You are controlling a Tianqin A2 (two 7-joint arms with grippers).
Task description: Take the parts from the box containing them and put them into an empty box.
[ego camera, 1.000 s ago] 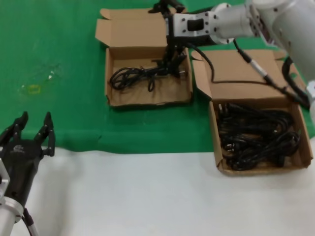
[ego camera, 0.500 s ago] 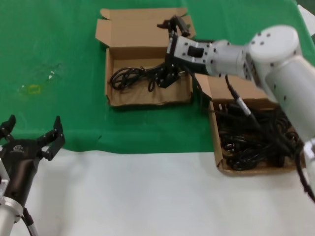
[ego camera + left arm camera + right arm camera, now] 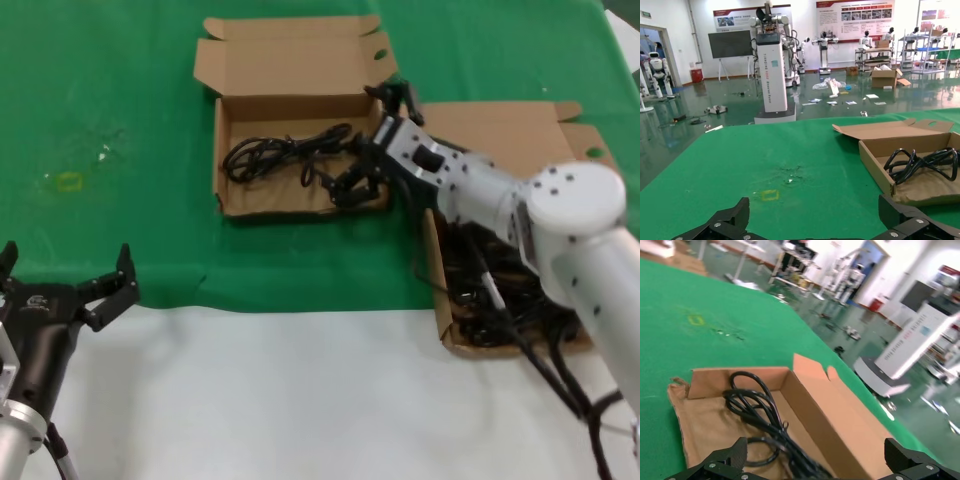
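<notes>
The ragged-rimmed box (image 3: pixel 300 205) lies at the back centre with one black cord (image 3: pixel 280 155) lying in it. My right gripper (image 3: pixel 362 175) hangs open over that box's right front corner, holding nothing. The right wrist view shows its fingers spread wide (image 3: pixel 815 460) above the cord (image 3: pixel 760 410) and the box wall (image 3: pixel 810 410). The box containing the parts (image 3: pixel 500 140) lies to the right, with a pile of cords (image 3: pixel 475 310) partly hidden by my right arm. My left gripper (image 3: pixel 65 268) is open and empty at the front left; it also shows in the left wrist view (image 3: pixel 815 217).
A green cloth (image 3: pixel 120 90) covers the back of the table, with a small yellow mark (image 3: pixel 68 181) on it. The bare white tabletop (image 3: pixel 300 400) runs along the front. The left wrist view shows the ragged-rimmed box (image 3: pixel 875 165) to one side.
My right gripper has moved from the back right of the ragged-rimmed box to its right front corner, and the arm has swung lower. The cord stays in the box. My left gripper's fingers have spread wider.
</notes>
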